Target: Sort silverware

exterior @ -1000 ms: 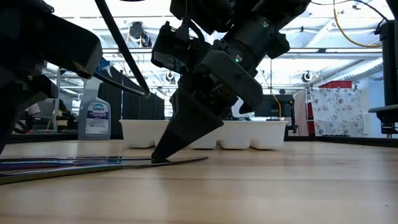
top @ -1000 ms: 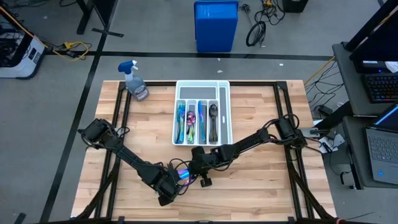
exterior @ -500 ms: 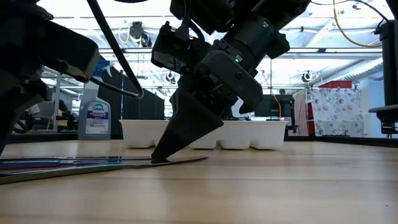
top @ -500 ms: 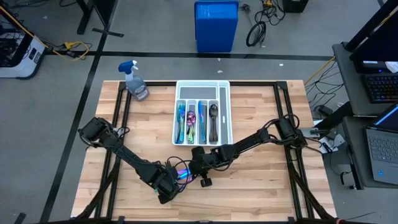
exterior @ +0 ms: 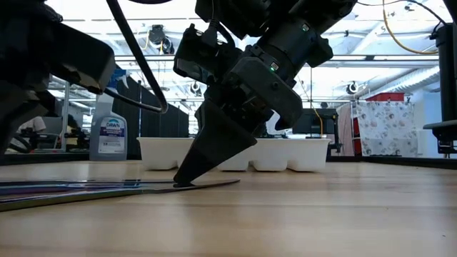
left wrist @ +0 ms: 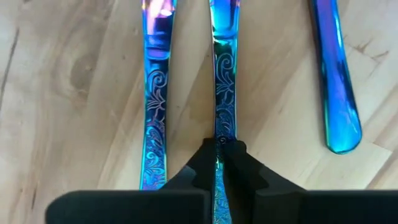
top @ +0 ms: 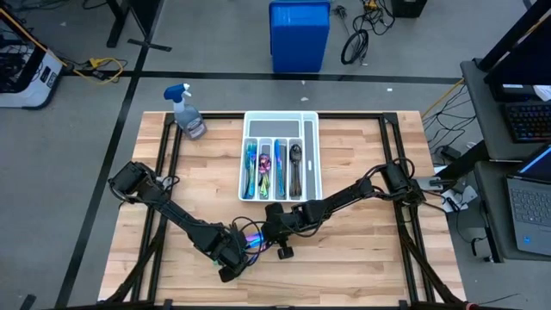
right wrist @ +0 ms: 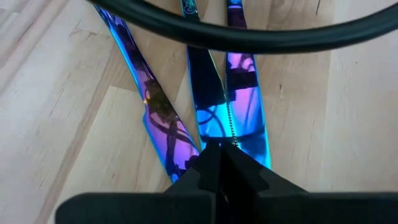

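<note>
Wooden desk (top: 362,250), near edge: left pincer (left wrist: 222,155) clenched on middle knife handle (left wrist: 224,93), right pincer (right wrist: 217,152) shut, pressing a blade (right wrist: 239,106) beside it; pick-up step, next likely a lift toward the tray (top: 313,155).

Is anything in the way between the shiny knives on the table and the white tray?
Yes. In the high view the right gripper and its arm lie between the knives and the tray. The left gripper is shut on one knife handle, so it must lift up over that arm.
</note>
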`<state>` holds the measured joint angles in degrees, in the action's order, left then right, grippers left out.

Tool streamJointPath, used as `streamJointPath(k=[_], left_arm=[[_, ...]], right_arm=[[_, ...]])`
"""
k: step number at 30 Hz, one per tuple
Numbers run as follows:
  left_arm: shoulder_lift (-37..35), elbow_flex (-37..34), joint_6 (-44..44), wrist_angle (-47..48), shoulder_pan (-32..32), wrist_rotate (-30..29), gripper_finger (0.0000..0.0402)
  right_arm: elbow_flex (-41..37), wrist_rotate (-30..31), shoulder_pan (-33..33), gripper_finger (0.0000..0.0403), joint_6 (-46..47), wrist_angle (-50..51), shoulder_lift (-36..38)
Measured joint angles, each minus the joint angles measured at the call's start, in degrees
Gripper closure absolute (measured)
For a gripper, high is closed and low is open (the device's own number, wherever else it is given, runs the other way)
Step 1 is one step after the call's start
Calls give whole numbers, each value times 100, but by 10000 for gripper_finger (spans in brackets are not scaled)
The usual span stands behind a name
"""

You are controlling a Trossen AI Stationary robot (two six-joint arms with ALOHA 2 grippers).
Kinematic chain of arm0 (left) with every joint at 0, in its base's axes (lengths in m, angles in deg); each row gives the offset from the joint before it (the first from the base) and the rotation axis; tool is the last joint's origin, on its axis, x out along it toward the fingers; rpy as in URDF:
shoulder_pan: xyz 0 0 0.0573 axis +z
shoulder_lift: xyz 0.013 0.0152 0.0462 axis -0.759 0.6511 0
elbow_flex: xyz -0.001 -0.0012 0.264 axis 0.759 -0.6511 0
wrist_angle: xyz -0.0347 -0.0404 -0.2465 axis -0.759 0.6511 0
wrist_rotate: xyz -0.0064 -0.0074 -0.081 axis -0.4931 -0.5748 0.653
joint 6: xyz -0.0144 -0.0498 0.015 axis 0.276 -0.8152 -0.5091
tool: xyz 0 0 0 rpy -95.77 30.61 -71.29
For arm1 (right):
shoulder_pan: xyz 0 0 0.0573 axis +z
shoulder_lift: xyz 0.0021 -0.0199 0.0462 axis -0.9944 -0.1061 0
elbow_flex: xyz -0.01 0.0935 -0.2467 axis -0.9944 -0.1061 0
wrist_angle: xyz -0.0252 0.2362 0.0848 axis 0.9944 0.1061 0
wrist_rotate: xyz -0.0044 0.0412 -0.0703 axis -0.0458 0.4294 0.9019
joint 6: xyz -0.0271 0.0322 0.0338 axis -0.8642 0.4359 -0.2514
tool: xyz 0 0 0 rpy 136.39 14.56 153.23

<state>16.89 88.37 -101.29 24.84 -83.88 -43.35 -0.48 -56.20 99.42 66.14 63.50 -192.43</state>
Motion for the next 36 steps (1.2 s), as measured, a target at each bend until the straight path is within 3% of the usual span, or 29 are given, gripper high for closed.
streamJointPath(k=[36], left_arm=[[37,452,150,156,-53,-12,401]], right_arm=[[-26,9,24,392,-7,-151,96]])
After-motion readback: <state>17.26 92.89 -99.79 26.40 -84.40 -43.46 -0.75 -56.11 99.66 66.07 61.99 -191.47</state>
